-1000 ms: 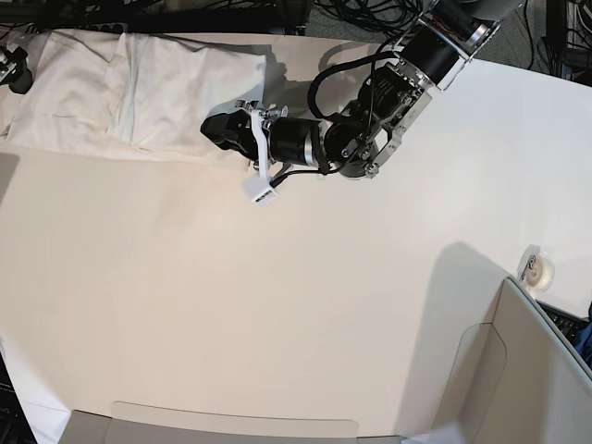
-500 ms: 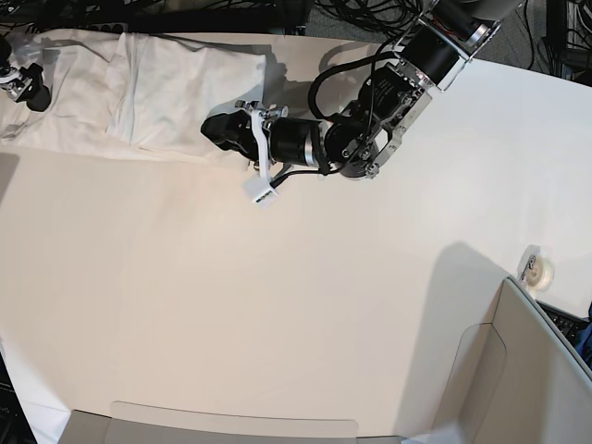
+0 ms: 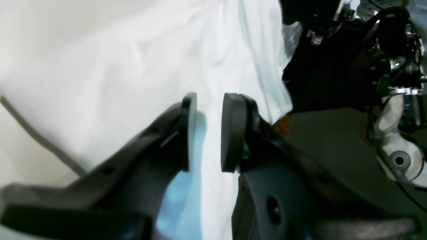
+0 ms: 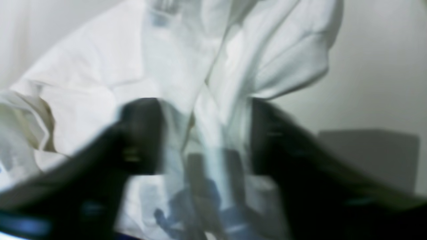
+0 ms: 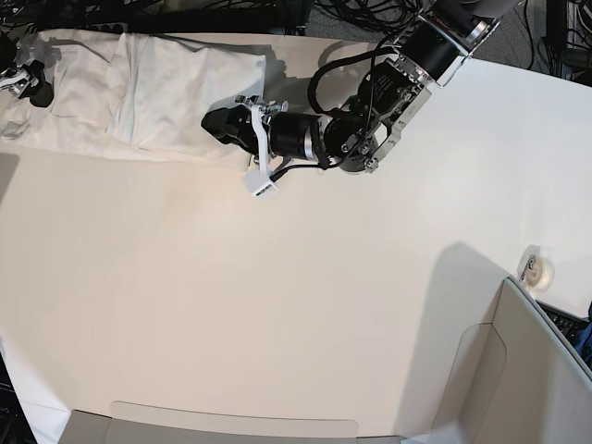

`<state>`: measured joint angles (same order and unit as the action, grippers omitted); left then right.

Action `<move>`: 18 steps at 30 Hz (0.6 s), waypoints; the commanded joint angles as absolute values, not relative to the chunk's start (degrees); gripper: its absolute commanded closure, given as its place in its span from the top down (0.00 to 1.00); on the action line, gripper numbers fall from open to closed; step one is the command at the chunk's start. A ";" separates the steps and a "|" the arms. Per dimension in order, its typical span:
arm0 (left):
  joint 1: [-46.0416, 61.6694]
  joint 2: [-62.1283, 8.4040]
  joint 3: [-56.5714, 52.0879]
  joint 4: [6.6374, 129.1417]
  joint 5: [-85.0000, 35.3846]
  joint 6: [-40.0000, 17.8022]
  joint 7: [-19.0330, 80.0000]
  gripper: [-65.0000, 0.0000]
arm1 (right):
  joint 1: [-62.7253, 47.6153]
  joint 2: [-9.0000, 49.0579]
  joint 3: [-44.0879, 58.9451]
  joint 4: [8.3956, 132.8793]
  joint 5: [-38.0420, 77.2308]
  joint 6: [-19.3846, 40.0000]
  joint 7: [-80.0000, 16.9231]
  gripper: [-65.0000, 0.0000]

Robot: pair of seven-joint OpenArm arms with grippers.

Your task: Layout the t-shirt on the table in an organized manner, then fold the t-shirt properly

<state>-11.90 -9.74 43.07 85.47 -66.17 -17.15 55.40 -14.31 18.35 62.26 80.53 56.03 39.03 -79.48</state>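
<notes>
base view shows no readable print on the t-shirt [image 5: 166, 88]; left claw [image 3: 206, 130] is open over it, right claw's [image 4: 203, 133] grip unclear.

No text, label, brand, number or sign can be read in any view. The t-shirt [image 5: 139, 88], lying along the far edge of the table [image 5: 277, 305], shows only its plain white side in the base view. In the right wrist view a blurred blue patch shows on the cloth [image 4: 186, 203], too smeared to make out as letters. A small white tag [image 5: 262, 186] hangs from the arm near the shirt's corner; dark marks on it are too small to read.
</notes>
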 commanded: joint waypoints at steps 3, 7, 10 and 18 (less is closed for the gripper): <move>-13.05 -9.63 42.86 86.29 -67.30 -17.63 54.55 0.21 | -14.64 19.38 62.64 78.37 56.31 40.00 -80.00 0.23; -13.05 -9.63 42.86 86.29 -67.30 -17.63 54.64 0.21 | -14.37 19.56 62.90 74.95 56.31 40.00 -80.00 0.04; -12.97 -11.12 42.86 86.46 -67.30 -17.63 54.64 0.20 | -14.37 19.56 62.99 75.12 56.66 40.00 -80.00 0.03; -7.43 -16.75 36.97 86.55 -67.30 -17.63 54.64 0.20 | -14.20 19.82 64.92 79.43 56.75 40.00 -80.00 0.00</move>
